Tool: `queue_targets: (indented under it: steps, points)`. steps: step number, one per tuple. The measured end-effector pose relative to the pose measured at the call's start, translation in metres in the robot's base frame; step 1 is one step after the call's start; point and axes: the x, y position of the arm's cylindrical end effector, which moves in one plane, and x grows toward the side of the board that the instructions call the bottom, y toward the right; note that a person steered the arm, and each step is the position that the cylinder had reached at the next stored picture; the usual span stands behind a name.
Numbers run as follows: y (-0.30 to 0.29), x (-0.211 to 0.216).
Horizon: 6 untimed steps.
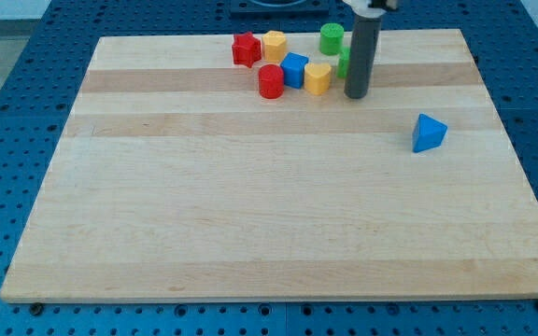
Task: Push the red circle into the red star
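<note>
The red circle [270,81] stands near the view's top, just below and to the right of the red star [245,49], with a small gap between them. My tip [356,95] rests on the board well to the right of the red circle, beyond the blue block [294,70] and the yellow heart-shaped block [318,78]. The rod partly hides a green block [343,63] behind it.
A yellow block [275,45] touches the red star's right side. A green cylinder [332,38] stands at the top edge. A blue triangle [428,133] lies alone at the right. The wooden board [269,224] lies on a blue perforated table.
</note>
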Motion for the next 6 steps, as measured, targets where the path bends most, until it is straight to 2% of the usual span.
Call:
queue_targets:
  steps: [1, 2, 3, 4, 5, 6]
  points:
    - [0.028, -0.019]
    - [0.011, -0.05]
    - [-0.037, -0.065]
    - [-0.049, -0.067]
    - [0.005, -0.048]
    - [0.002, -0.012]
